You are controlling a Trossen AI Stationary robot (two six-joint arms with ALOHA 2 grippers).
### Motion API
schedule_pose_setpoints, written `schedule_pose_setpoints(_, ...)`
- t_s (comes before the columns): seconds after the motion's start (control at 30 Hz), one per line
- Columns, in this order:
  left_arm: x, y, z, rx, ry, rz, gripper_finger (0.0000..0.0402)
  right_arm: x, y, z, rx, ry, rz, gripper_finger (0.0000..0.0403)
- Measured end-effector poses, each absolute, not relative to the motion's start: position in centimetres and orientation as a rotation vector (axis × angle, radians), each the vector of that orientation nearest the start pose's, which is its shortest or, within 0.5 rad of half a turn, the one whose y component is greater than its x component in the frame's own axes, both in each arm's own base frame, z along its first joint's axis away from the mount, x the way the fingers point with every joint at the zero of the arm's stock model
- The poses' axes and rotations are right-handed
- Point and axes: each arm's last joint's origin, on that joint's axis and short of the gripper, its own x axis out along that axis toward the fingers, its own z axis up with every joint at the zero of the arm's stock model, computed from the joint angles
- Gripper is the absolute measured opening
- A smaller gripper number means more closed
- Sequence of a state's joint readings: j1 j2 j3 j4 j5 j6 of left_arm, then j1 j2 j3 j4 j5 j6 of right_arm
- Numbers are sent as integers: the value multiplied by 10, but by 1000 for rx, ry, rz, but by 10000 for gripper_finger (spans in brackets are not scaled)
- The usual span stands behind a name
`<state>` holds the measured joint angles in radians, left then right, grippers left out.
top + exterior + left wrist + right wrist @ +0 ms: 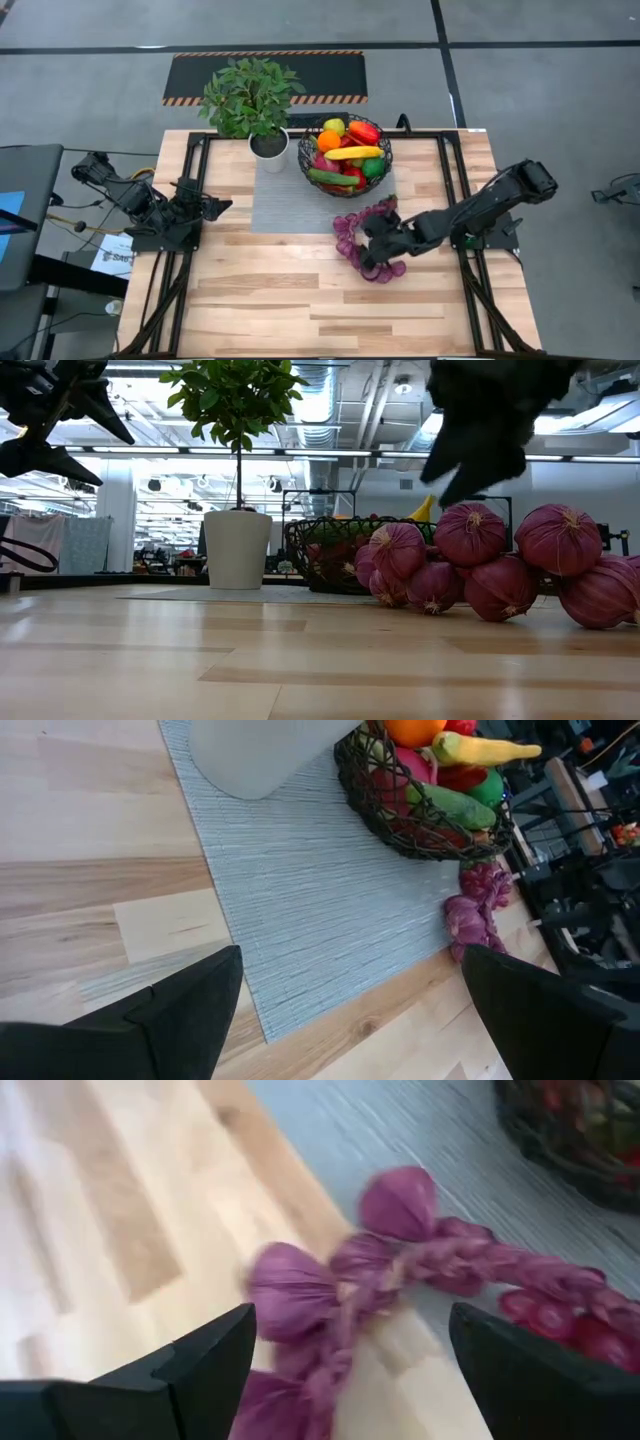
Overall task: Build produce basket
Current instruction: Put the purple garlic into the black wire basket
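The black wire basket (303, 152) stands on a grey mat (285, 205) at the table's far middle. It holds a banana, an orange, a cucumber, peppers and other produce. A purple string of bulbs (350, 228) lies on the table partly on the mat's right near corner; it also shows in the low view (480, 560) and the right wrist view (380, 1270). My right gripper (368, 255) is open just over the string's near part, one finger on each side of it. My left gripper (222, 207) is open and empty at the table's left, pointing toward the mat. My right gripper's open fingers (470, 455) come down from above onto the string's bulbs (470, 525). I cannot tell whether they touch them. The string lies on the table.
A leafy plant in a white pot (268, 145) stands on the mat's far left corner, beside the basket. The table's near half is bare wood (320, 310). Black frame rails run along the table's left and right sides.
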<state>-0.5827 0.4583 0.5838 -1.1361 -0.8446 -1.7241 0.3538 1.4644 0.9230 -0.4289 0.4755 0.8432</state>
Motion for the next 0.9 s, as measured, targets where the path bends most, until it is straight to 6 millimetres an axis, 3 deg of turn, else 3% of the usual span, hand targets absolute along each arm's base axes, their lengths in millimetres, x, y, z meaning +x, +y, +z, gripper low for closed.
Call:
schedule_pose_setpoints(0.2, 66, -18, 237, -969, 324, 754, 364, 281, 90, 184, 376, 876, -492, 349)
schedule_pose_setpoints(0.6, 66, -18, 237, -966, 323, 756, 364, 294, 90, 156, 482, 983, -491, 334)
schedule_pose_setpoints(0.73, 66, -18, 237, -965, 321, 757, 364, 294, 93, 155, 494, 979, -466, 282)
schedule_pose_setpoints(0.9, 66, -18, 237, -966, 324, 756, 364, 291, 94, 167, 514, 971, -436, 162)
